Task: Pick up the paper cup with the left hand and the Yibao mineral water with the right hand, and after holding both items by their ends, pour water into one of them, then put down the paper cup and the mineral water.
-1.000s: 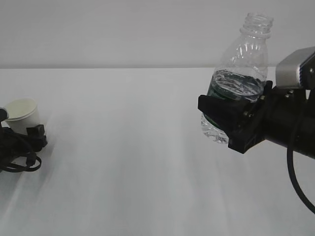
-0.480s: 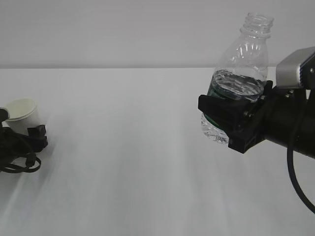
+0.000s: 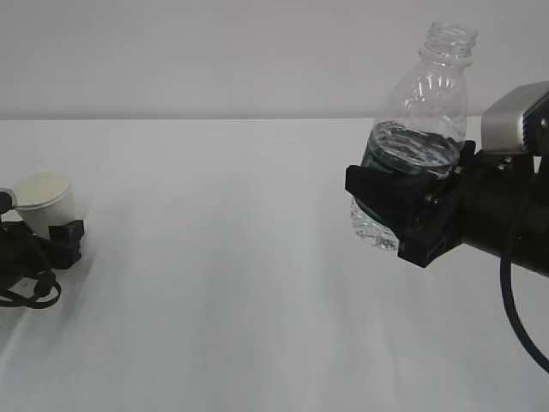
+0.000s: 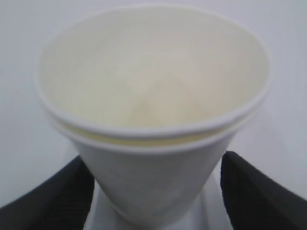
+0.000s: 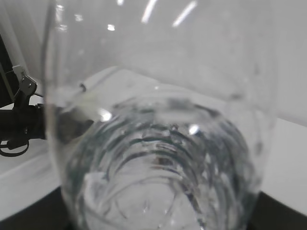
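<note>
Pinching capless, half-full Yibao mineral water, right pincer; left pincer pinches paper cup.

Honestly can't read any text here. The bottle's green label is mostly hidden behind the gripper, and the paper cup is plain, no print.
</note>
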You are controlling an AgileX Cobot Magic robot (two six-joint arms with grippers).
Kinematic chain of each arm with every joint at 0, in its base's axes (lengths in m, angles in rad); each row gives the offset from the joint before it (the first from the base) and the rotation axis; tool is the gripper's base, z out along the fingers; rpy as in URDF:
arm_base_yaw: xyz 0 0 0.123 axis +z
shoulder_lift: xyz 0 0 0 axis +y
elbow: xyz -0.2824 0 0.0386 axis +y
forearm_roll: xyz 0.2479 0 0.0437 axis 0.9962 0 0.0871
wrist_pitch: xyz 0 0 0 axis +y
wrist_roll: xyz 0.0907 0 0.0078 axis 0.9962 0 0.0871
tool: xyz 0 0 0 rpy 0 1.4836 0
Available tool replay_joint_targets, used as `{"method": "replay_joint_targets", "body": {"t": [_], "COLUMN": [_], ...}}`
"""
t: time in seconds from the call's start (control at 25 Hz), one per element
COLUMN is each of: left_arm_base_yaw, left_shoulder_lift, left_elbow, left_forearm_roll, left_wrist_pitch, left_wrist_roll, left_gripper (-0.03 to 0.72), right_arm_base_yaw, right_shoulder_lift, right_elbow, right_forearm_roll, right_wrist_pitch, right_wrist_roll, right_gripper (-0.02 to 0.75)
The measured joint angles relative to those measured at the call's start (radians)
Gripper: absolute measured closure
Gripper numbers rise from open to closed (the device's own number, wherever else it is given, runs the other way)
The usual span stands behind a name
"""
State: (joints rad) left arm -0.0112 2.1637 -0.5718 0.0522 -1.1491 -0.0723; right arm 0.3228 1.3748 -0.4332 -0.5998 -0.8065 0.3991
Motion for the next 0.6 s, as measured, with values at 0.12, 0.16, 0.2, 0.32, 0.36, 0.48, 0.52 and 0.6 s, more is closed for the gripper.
{"method": "replay_joint_targets", "body": {"t": [0.12, 0.16, 0.2, 0.32, 0.36, 0.48, 0.52, 0.6], "left_arm_base_yaw": [0.000, 0.000, 0.000, 0.000, 0.000, 0.000, 0.000, 0.000], "left_shoulder_lift": [0.000, 0.000, 0.000, 0.000, 0.000, 0.000, 0.000, 0.000], "left_elbow": [0.000, 0.000, 0.000, 0.000, 0.000, 0.000, 0.000, 0.000], "left_forearm_roll": [0.027, 0.031, 0.039, 0.065, 0.069, 0.072, 0.065, 0.042], "left_wrist_pitch": [0.000, 0.000, 0.000, 0.000, 0.000, 0.000, 0.000, 0.000], "left_wrist_roll": [0.000, 0.000, 0.000, 0.000, 0.000, 0.000, 0.000, 0.000], "left_gripper": [0.100, 0.100, 0.100, 0.100, 0.100, 0.100, 0.100, 0.100], "right_arm_base_yaw": [0.000, 0.000, 0.000, 0.000, 0.000, 0.000, 0.000, 0.000], "right_shoulder_lift": [0.000, 0.000, 0.000, 0.000, 0.000, 0.000, 0.000, 0.000], "right_elbow": [0.000, 0.000, 0.000, 0.000, 0.000, 0.000, 0.000, 0.000], "right_forearm_roll": [0.000, 0.000, 0.000, 0.000, 0.000, 0.000, 0.000, 0.000], "right_wrist_pitch": [0.000, 0.000, 0.000, -0.001, -0.001, -0.001, -0.001, -0.001], "right_wrist_roll": [0.000, 0.000, 0.000, 0.000, 0.000, 0.000, 0.000, 0.000], "right_gripper": [0.321, 0.321, 0.321, 0.321, 0.321, 0.321, 0.321, 0.321]}}
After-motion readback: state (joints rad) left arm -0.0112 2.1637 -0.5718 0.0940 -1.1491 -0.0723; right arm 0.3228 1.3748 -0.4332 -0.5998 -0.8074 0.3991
